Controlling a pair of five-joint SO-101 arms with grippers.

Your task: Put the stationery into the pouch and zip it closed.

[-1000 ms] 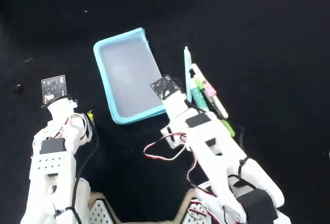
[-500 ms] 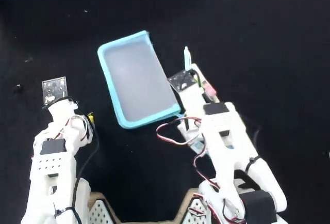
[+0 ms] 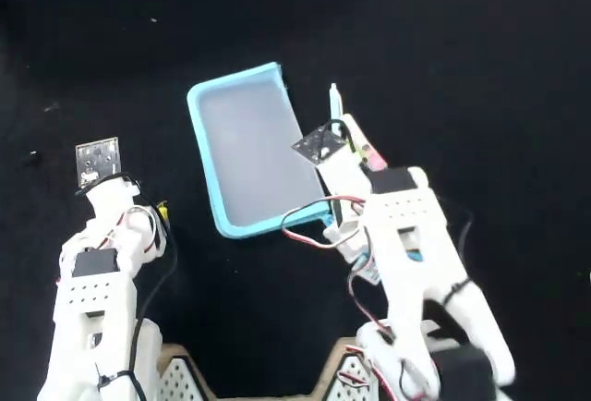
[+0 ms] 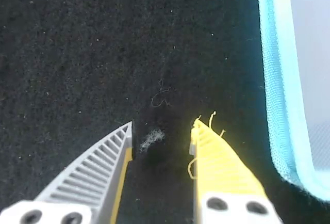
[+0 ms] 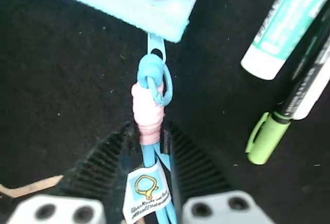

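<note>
The light-blue pouch (image 3: 245, 147) lies flat on the black table, tilted, its mesh face up. My right gripper (image 5: 149, 131) sits at the pouch's near right corner (image 5: 165, 25) and is shut on the blue zipper cord (image 5: 153, 82) with its pink wrap. In the high view the right gripper (image 3: 338, 231) is mostly under its own arm. Several pens (image 3: 334, 103) lie just right of the pouch, partly covered by the right arm; a teal-and-white marker (image 5: 283, 22) and a green-capped pen (image 5: 265, 136) are next to the gripper. My left gripper (image 4: 162, 128) hangs open over bare table, left of the pouch edge (image 4: 278, 79).
The black cloth covers the whole table (image 3: 480, 68). A pink highlighter (image 3: 371, 155) pokes out from under the right arm. Red and white cables (image 3: 309, 235) loop beside that arm. Bare cloth lies to the far left and far right.
The right arm has swung right, over the pens, dragging the pouch by its zipper cord; the pouch has slid right and turned a little. The left arm has stayed still.
</note>
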